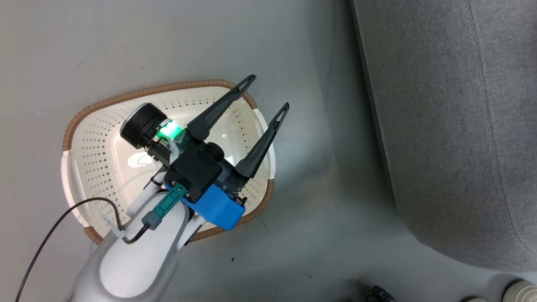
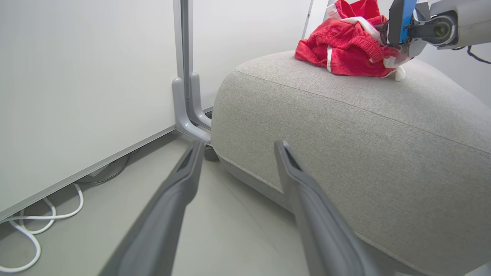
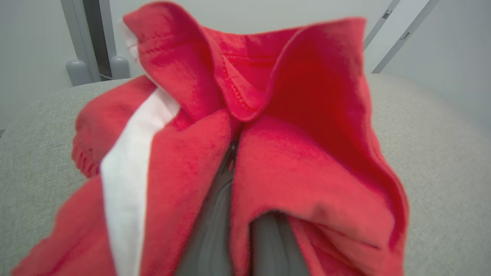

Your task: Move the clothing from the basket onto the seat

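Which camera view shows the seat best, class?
The left wrist view: the seat shows its rounded end, a stitched seam and the clothing lying on top. The head view catches one grey flank with seams at the right; the right wrist view has bare upholstery either side of the clothing.

Beneath me lies a smooth, pale grey floor [image 1: 168, 42], evenly lit, with a soft shadow along the edge of the grey sofa [image 1: 453, 126]. From my left wrist I see a plain white wall panel [image 2: 76, 76] meeting the floor at a thin metal strip [image 2: 96, 168]. A grey metal post [image 2: 182, 38] rises beside the panel, its curved foot near the sofa's corner. A white cable [image 2: 81, 200] loops across the floor below the panel. At the lower right of my head view sit two pale rounded shapes [image 1: 520, 291], possibly shoes, too cropped to tell.
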You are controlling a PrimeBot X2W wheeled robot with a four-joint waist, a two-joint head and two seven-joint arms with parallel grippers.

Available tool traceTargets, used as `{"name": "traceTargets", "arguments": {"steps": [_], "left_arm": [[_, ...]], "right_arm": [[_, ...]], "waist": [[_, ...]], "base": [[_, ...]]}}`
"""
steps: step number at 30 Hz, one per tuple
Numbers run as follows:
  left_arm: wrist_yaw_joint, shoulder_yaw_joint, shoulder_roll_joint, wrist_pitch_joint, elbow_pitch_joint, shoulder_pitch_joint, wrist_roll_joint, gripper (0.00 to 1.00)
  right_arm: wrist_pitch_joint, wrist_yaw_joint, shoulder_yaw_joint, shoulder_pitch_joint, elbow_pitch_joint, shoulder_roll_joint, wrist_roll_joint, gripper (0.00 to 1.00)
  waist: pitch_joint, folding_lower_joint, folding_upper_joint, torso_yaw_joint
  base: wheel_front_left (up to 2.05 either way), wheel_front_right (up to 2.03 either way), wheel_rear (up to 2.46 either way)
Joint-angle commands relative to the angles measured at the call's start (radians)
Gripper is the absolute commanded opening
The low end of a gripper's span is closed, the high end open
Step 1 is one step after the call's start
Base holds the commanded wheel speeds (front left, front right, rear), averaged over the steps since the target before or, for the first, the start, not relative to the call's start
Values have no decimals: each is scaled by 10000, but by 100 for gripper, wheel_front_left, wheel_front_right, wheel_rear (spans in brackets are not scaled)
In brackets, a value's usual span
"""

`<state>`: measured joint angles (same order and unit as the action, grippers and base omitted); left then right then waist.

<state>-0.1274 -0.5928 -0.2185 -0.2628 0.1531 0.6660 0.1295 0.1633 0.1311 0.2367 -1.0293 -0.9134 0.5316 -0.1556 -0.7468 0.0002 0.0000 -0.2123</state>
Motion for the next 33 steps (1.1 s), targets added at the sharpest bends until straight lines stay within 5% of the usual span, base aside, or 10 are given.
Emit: {"name": "traceTargets", "arguments": {"steps": [1,14,33], "left_arm": [[-3,22,-19,-29,35,131,24,100],[3,108,196,-29,184,-122,154,100],[79,1463,1229,-29,977,-2948,882,100]], "right_arm": [[49,-8,-18,-63,-63,-120,78,97],[168,-9,-119,176,-128,-305,495,100],[327,-9,-1248,3895,1567,-1182,1044,100]], "waist": [[38,-2,0,-9],[592,-2,0,-3],[4907,-2,0,518]], "base": [[0,0,0],[0,0,0],[0,0,0]]}}
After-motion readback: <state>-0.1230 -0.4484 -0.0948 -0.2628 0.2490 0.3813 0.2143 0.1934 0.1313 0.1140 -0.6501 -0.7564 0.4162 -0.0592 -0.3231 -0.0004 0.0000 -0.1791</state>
